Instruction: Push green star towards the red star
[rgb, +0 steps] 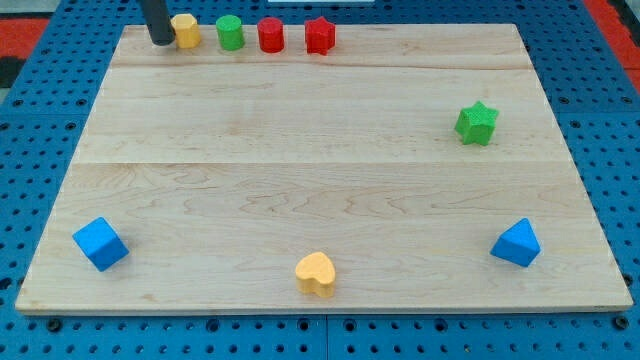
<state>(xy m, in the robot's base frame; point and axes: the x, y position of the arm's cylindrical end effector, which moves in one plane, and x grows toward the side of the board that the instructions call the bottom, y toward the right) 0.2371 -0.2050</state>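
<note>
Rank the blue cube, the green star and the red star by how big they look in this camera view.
1. blue cube, though it sits nearer the view's bottom, which may enlarge it.
2. green star.
3. red star, only slightly smaller; unsure.

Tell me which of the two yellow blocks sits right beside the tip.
The yellow block in the top row, just right of my tip; the yellow heart lies far off at the view's bottom edge.

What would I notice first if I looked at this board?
Probably the neat row of four blocks along the view's top edge: yellow block, green cylinder, red cylinder and red star. My tip sits just left of the yellow block. The green star stands alone at the view's right.
</note>
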